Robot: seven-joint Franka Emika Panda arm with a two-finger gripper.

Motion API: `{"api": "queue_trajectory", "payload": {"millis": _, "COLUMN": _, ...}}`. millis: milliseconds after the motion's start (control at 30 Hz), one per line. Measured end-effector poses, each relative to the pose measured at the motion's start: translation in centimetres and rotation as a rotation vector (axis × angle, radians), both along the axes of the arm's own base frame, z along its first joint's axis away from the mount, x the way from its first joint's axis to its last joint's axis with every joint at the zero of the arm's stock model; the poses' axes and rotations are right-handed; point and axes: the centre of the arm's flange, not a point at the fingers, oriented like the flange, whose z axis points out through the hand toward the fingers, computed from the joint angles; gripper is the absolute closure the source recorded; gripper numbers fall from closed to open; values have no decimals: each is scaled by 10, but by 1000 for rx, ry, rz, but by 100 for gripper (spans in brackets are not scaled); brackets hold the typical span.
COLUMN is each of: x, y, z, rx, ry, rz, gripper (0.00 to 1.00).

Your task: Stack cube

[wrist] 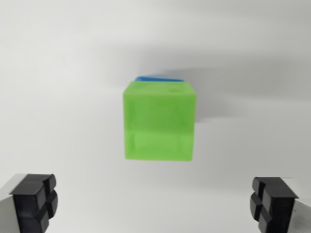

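Green cube (160, 121) hides blue cube (158, 77), only far edge showing; gripper (155, 206) released, spread wide below.

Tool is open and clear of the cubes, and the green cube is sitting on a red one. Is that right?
Not quite: the cube under the green cube is blue, not red; only its edge shows in the wrist view. The tool is open and clear of both.

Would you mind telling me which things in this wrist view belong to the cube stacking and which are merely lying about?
Part of the job:
- green cube
- blue cube, only a sliver showing behind the green one
- gripper, jaws wide apart, holding nothing

Lying about:
- nothing; only the bare white surface
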Motion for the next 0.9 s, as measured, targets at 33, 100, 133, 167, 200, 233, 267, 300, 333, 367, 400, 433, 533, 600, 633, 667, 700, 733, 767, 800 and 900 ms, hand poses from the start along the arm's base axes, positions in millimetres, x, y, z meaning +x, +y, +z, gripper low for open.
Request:
{"api": "queue_trajectory", "payload": {"millis": 33, "x": 0, "y": 0, "z": 5, "rx": 0, "ry": 0, "rz": 0, "gripper": 0}}
{"api": "queue_trajectory", "payload": {"millis": 100, "x": 0, "y": 0, "z": 14, "rx": 1, "ry": 0, "rz": 0, "gripper": 0}}
{"api": "queue_trajectory", "payload": {"millis": 133, "x": 0, "y": 0, "z": 19, "rx": 1, "ry": 0, "rz": 0, "gripper": 0}}
{"api": "queue_trajectory", "payload": {"millis": 167, "x": 0, "y": 0, "z": 21, "rx": 1, "ry": 0, "rz": 0, "gripper": 0}}
{"api": "queue_trajectory", "payload": {"millis": 200, "x": 0, "y": 0, "z": 26, "rx": 1, "ry": 0, "rz": 0, "gripper": 0}}
{"api": "queue_trajectory", "payload": {"millis": 233, "x": 0, "y": 0, "z": 31, "rx": 1, "ry": 0, "rz": 0, "gripper": 0}}
{"api": "queue_trajectory", "payload": {"millis": 267, "x": 0, "y": 0, "z": 36, "rx": 1, "ry": 0, "rz": 0, "gripper": 0}}
{"api": "queue_trajectory", "payload": {"millis": 300, "x": 0, "y": 0, "z": 40, "rx": 1, "ry": -1, "rz": 0, "gripper": 0}}
{"api": "queue_trajectory", "payload": {"millis": 333, "x": 0, "y": 0, "z": 45, "rx": 1, "ry": -1, "rz": 0, "gripper": 0}}
{"api": "queue_trajectory", "payload": {"millis": 367, "x": 0, "y": 0, "z": 50, "rx": 1, "ry": -1, "rz": 0, "gripper": 0}}
{"api": "queue_trajectory", "payload": {"millis": 400, "x": 0, "y": 0, "z": 52, "rx": 1, "ry": -1, "rz": 0, "gripper": 0}}
{"api": "queue_trajectory", "payload": {"millis": 433, "x": 0, "y": 0, "z": 56, "rx": 1, "ry": -1, "rz": 0, "gripper": 0}}
{"api": "queue_trajectory", "payload": {"millis": 533, "x": 0, "y": 0, "z": 69, "rx": 2, "ry": -1, "rz": 0, "gripper": 0}}
{"api": "queue_trajectory", "payload": {"millis": 600, "x": 0, "y": 0, "z": 78, "rx": 2, "ry": -1, "rz": 0, "gripper": 0}}
{"api": "queue_trajectory", "payload": {"millis": 633, "x": 0, "y": 0, "z": 82, "rx": 2, "ry": -1, "rz": 0, "gripper": 0}}
{"api": "queue_trajectory", "payload": {"millis": 667, "x": 0, "y": 0, "z": 84, "rx": 2, "ry": -1, "rz": 0, "gripper": 0}}
{"api": "queue_trajectory", "payload": {"millis": 700, "x": 0, "y": 0, "z": 88, "rx": 2, "ry": -1, "rz": 0, "gripper": 0}}
{"api": "queue_trajectory", "payload": {"millis": 733, "x": 0, "y": 0, "z": 92, "rx": 2, "ry": 0, "rz": 0, "gripper": 0}}
{"api": "queue_trajectory", "payload": {"millis": 767, "x": 0, "y": 0, "z": 97, "rx": 2, "ry": -1, "rz": 0, "gripper": 0}}
{"api": "queue_trajectory", "payload": {"millis": 800, "x": 1, "y": 0, "z": 101, "rx": 2, "ry": -1, "rz": 0, "gripper": 0}}
{"api": "queue_trajectory", "payload": {"millis": 900, "x": 1, "y": 0, "z": 111, "rx": 2, "ry": -1, "rz": 0, "gripper": 0}}
